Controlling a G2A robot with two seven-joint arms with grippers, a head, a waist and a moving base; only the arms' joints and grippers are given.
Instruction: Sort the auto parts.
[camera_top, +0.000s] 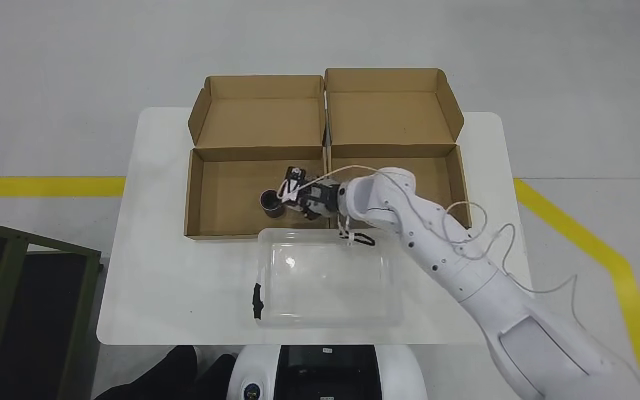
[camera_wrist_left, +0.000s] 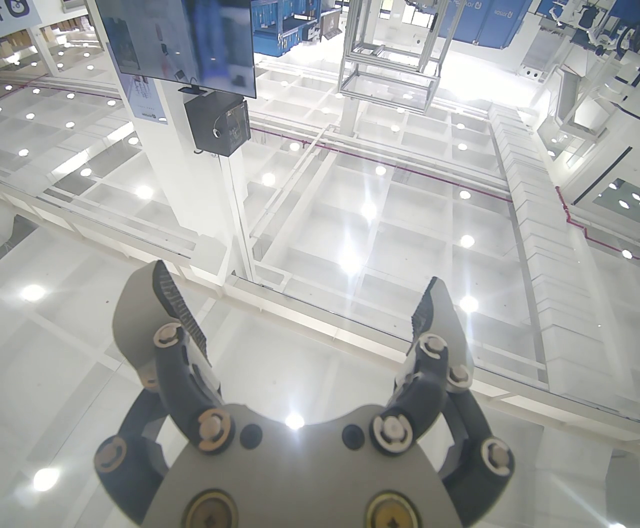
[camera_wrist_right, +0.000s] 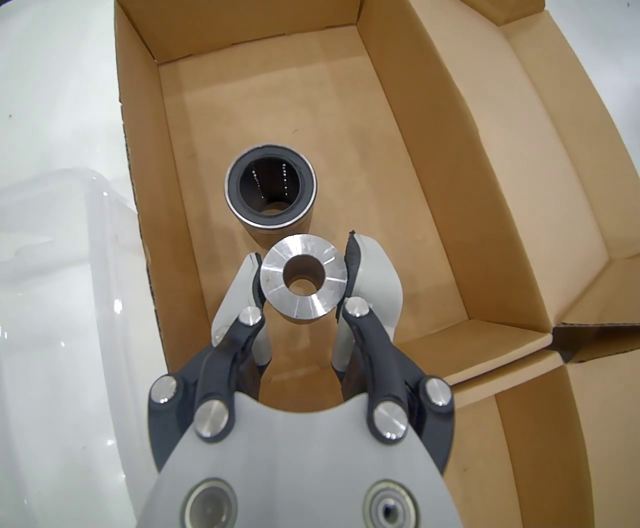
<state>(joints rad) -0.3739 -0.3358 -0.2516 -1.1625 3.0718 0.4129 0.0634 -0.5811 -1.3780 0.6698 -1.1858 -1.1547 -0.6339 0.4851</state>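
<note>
**White table (camera_top: 150, 250), two open boxes: a metal ring (camera_wrist_right: 303, 277) held over the left box (camera_top: 215, 210)**

Clamped between the fingers of the right gripper (camera_wrist_right: 303, 257), the metal ring is a short silver sleeve with a round bore, its flat face turned up to the wrist camera. The fingers press on its opposite sides. It hangs over the left box, and whether it touches the cardboard floor cannot be told.

A bearing (camera_wrist_right: 270, 192) stands upright on the box floor, a steel cylinder with a black core. Contact between the two parts cannot be judged.

A right box (camera_top: 400, 170) of the same cardboard sits against the left box at the table's far side, flaps open. A clear bin (camera_top: 330, 233) lies nearer the robot, touching or almost touching both boxes.

Well away from all this, the left gripper (camera_wrist_left: 297, 272) points up at the ceiling (camera_wrist_left: 400, 200), its fingers spread wide and holding nothing.
</note>
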